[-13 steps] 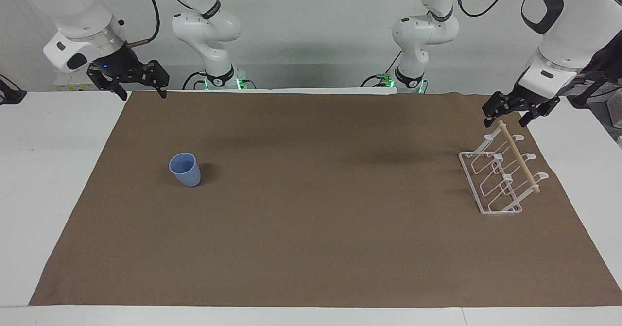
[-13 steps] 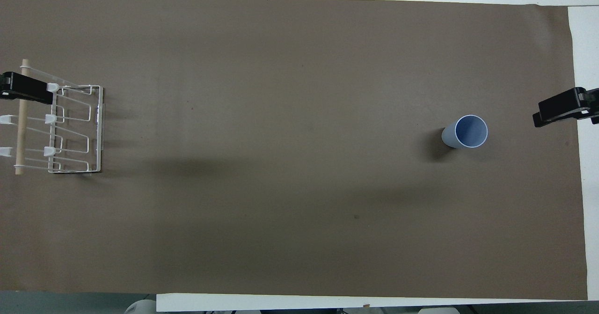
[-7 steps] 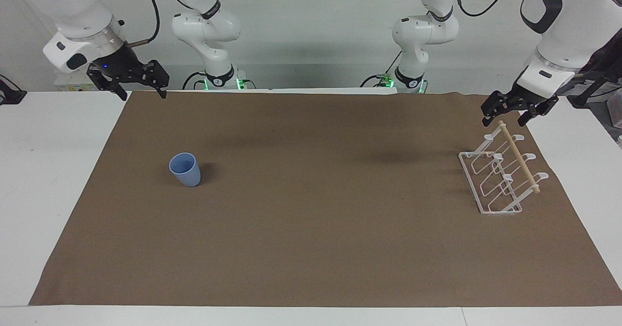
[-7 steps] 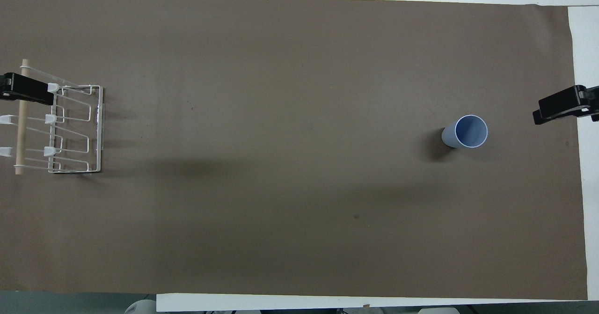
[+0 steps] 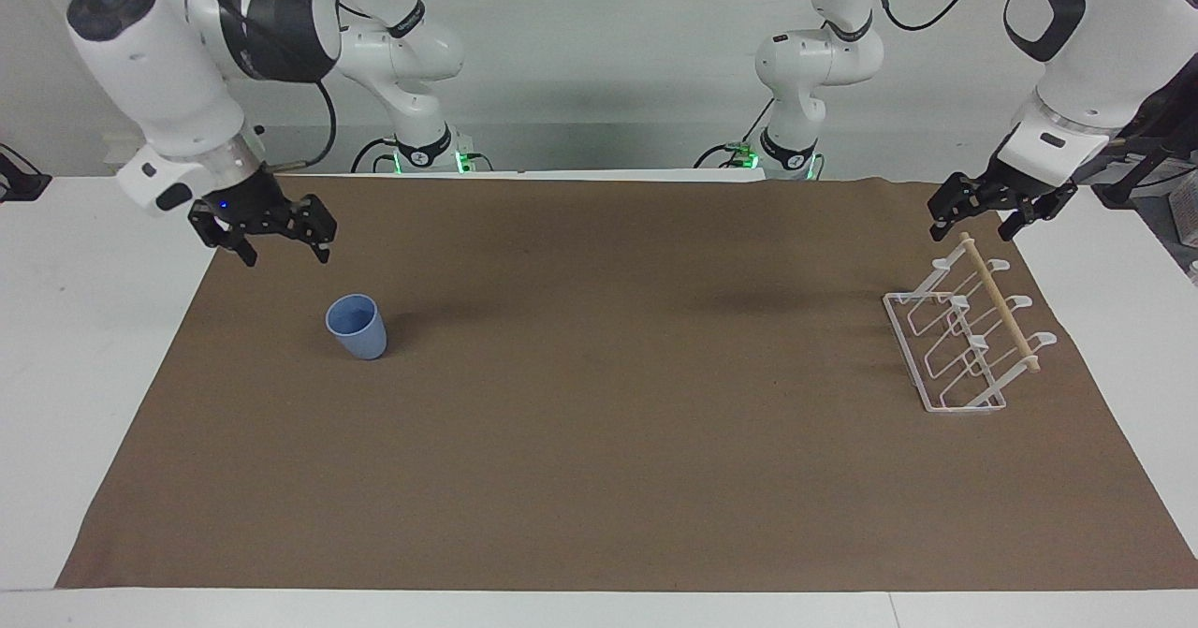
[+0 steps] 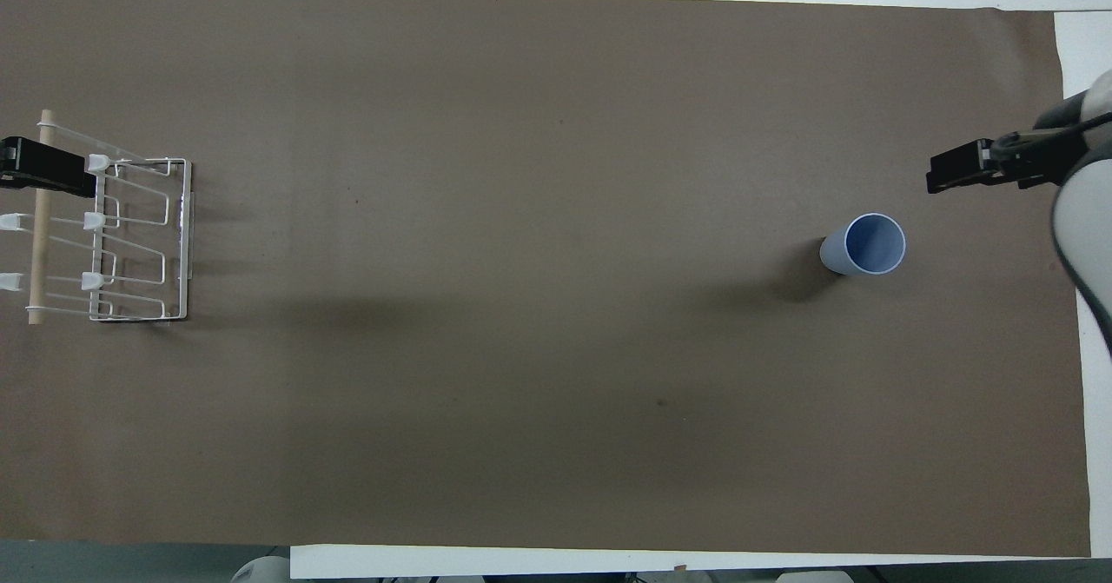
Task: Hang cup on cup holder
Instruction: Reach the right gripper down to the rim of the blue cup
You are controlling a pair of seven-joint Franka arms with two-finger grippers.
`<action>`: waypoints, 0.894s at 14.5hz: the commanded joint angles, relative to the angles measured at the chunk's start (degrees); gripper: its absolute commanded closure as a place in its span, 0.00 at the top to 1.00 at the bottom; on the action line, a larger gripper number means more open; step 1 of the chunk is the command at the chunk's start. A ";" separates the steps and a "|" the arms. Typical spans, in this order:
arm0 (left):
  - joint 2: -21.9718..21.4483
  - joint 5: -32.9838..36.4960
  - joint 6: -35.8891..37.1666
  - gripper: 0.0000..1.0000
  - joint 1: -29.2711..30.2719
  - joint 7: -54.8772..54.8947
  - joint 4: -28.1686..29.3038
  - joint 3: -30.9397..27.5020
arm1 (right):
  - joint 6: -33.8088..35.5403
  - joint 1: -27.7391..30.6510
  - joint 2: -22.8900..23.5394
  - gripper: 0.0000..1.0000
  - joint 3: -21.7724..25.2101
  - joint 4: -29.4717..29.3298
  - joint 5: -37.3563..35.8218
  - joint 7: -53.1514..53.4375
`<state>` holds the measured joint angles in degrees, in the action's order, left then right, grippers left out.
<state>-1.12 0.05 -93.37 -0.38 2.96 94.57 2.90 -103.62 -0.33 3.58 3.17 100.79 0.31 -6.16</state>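
Toward the right arm's end of the desk (image 5: 94, 347): upright cup (image 5: 357, 326), right gripper (image 5: 278, 240) open, empty, above; left gripper (image 5: 981, 218) likewise over cup holder (image 5: 964, 338); off-centre descent risks toppling.

Upright cup (image 6: 863, 244) on brown mat (image 6: 521, 348)

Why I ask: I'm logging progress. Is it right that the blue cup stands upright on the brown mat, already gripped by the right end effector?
Not quite. The cup does stand upright on the brown mat, but the right end effector hangs open in the air beside it, not gripping it. The facing view shows the gap.
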 commanded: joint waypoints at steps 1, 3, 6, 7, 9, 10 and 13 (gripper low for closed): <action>-1.43 -0.31 1.78 1.00 0.29 -0.23 0.79 0.00 | -7.19 0.50 -0.15 1.00 -0.19 7.64 0.13 -5.95; -1.43 -0.31 2.05 1.00 0.29 -0.41 0.79 0.00 | -9.84 0.59 -0.24 1.00 -0.19 11.08 0.13 -6.49; -1.43 -0.31 2.32 1.00 0.20 -0.41 0.88 0.00 | -10.99 0.59 -0.33 1.00 -0.19 13.29 0.13 -6.58; -1.43 -0.31 2.31 1.00 0.12 -0.41 0.88 0.00 | -12.56 0.68 -0.15 1.00 -0.19 14.60 0.13 -6.84; -1.43 -0.31 2.40 1.00 0.03 -0.50 0.79 0.00 | -17.56 0.94 0.03 1.00 -0.19 17.15 0.13 -10.08; -1.43 -0.31 2.40 1.00 0.03 -0.58 0.79 0.00 | -18.11 1.20 0.20 1.00 -0.19 17.77 0.13 -11.23; -1.43 -0.31 2.49 1.00 -0.06 -0.67 0.79 0.00 | -18.81 2.17 0.03 0.96 -0.19 19.62 0.13 -14.30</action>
<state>-1.32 0.05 -91.74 -0.38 2.94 94.60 2.92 -120.82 0.60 5.03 3.28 117.87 0.32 -17.36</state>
